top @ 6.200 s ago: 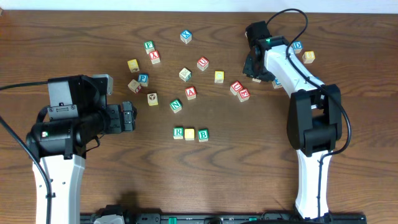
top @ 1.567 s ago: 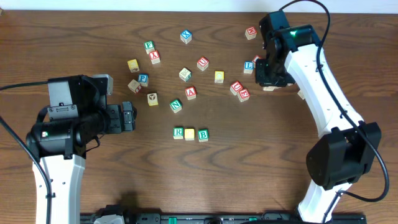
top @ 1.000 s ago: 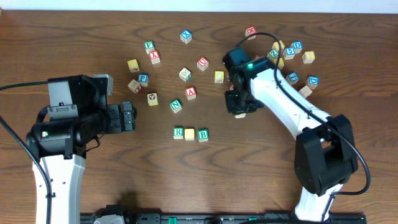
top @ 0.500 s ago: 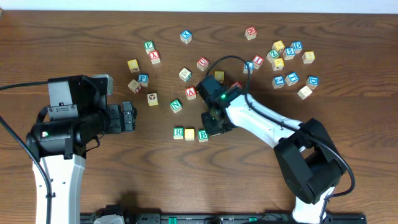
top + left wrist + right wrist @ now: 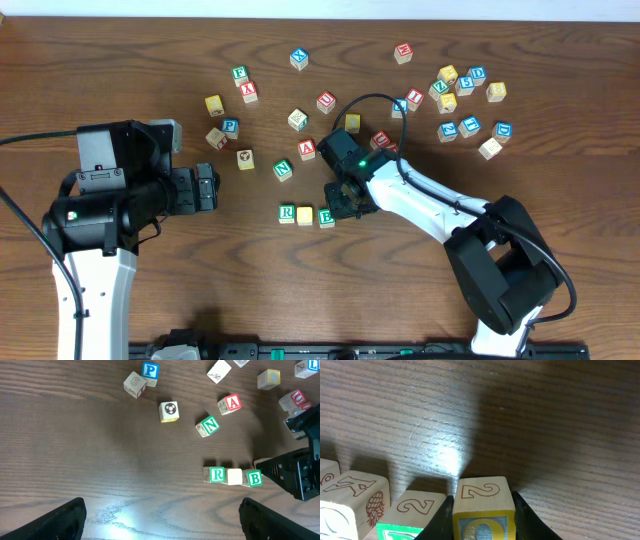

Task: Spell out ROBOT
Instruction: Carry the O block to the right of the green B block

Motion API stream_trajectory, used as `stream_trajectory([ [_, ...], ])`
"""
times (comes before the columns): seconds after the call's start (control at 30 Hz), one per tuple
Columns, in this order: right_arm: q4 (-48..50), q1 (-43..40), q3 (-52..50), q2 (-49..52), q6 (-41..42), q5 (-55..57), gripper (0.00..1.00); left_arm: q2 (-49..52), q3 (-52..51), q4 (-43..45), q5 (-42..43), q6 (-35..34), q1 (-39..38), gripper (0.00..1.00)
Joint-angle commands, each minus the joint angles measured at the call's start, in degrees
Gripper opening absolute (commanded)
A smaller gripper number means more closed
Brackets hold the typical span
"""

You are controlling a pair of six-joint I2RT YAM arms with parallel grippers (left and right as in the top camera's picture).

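Note:
Near the table's middle stands a short row: a green R cube (image 5: pixel 287 213), a pale yellow cube (image 5: pixel 305 215) and a green B cube (image 5: pixel 326 217). The left wrist view shows the same R (image 5: pixel 216 474), yellow cube (image 5: pixel 234 476) and B (image 5: pixel 254 478). My right gripper (image 5: pixel 343 198) hangs just right of the B, shut on a yellow O cube (image 5: pixel 481 491) with a 2 on its side. That held cube sits close beside the B cube (image 5: pixel 415 510). At the table's left, my left gripper (image 5: pixel 205 188) stands wide open and holds nothing.
Loose cubes lie behind the row: a green N (image 5: pixel 283 170), a red A (image 5: pixel 307 150) and a ball-picture cube (image 5: pixel 245 159). A cluster of blue and yellow cubes (image 5: pixel 470 125) sits at the back right. Another group (image 5: pixel 230 126) lies at the back left.
My right arm has swung from the back right cluster down to the right end of the row, carrying the yellow O cube. The left arm has not moved.

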Motion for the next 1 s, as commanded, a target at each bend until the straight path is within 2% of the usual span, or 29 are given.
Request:
stream_trajectory([
  [0.0, -0.8, 0.1, -2.8, 1.6, 1.6, 1.1, 0.18, -0.1, 0.7, -0.1, 0.8, 0.8, 0.2, 0.96],
  [0.73, -2.9, 0.2, -2.9, 1.6, 3.6, 0.7, 0.18, -0.1, 0.7, -0.1, 0.8, 0.8, 0.2, 0.96],
  [0.97, -2.2, 2.0, -2.9, 1.6, 8.1, 1.1, 0.19, -0.1, 0.7, -0.1, 0.8, 0.8, 0.2, 0.96],
])
